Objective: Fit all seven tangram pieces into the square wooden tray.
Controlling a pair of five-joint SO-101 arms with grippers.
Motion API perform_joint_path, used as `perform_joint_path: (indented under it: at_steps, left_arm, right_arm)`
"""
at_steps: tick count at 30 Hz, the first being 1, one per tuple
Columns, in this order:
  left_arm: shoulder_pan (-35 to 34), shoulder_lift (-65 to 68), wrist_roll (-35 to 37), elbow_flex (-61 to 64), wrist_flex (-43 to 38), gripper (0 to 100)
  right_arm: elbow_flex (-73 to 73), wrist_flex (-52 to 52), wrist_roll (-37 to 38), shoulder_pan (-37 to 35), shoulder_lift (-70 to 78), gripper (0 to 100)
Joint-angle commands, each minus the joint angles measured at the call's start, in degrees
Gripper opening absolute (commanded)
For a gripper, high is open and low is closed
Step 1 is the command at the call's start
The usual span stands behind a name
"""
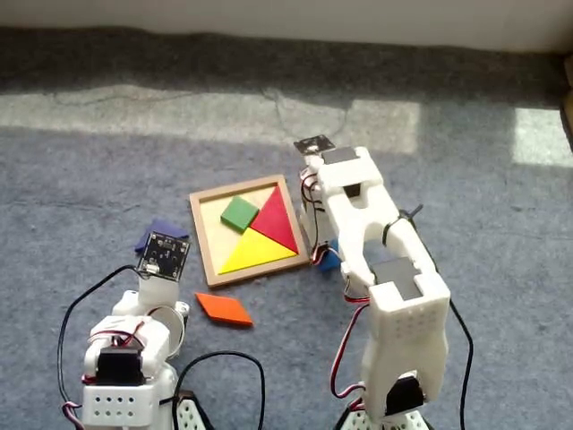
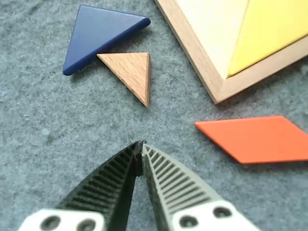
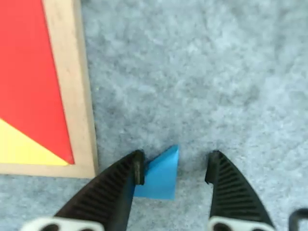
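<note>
Indoor room: sunlit grey carpet [image 1: 466,224]

I saw my right gripper [image 3: 176,162] parted around a small blue wooden triangle [image 3: 161,179], with the square wooden tray [image 3: 79,72] at its ten o'clock.

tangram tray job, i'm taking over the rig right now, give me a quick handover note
Left gripper: shut, empty, over the carpet near the wooden triangle and the orange parallelogram.
Right gripper: open, either side of the light blue triangle, just outside the tray.
Done: green square, red triangle and yellow triangle lie in the tray.
To do: light blue, wooden, orange and the dark blue triangle, all on the carpet.
</note>
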Motion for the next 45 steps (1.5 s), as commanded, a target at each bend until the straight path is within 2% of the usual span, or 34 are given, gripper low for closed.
perform_joint_path:
  at_steps: [1, 6, 10, 16, 23, 27, 30, 38, 45]
  left_arm:
    - [-0.4, -0.6, -0.3, 1.1, 0.5, 0]
    - [-0.4, -0.6, -0.3, 1.1, 0.5, 0]
    - [-0.4, -0.6, -0.3, 1.1, 0.5, 0]
    - [-0.3, -0.6, -0.3, 1.1, 0.5, 0]
    - [-0.3, -0.6, -0.3, 1.1, 0.5, 0]
    - [-0.3, -0.6, -0.3, 1.1, 0.5, 0]
    - [-0.3, -0.6, -0.3, 1.1, 0.5, 0]
    - [-0.3, -0.6, -0.3, 1.1, 0.5, 0]
    - [-0.3, -0.6, -0.3, 1.1, 0.5, 0]
  right_arm:
    - [0.9, 2.2, 0.0, -2.3, 0.0, 17.6]
    - [0.8, 5.6, -0.4, -2.2, -0.1, 17.6]
    - [1.3, 5.1, -4.0, -2.1, -0.1, 17.6]
    - [1.4, 5.1, -4.3, -2.3, 0.0, 17.6]
    - [1.4, 5.1, -4.0, -2.2, 0.0, 0.5]
    - [0.8, 6.0, -3.3, -2.2, -0.2, 0.5]
    - [0.2, 9.2, -0.2, -2.5, -0.7, 0.5]
    - [-2.9, 9.5, 0.2, -4.8, -12.5, 0.5]
    - [-1.5, 10.2, 0.2, -4.8, -15.3, 0.5]
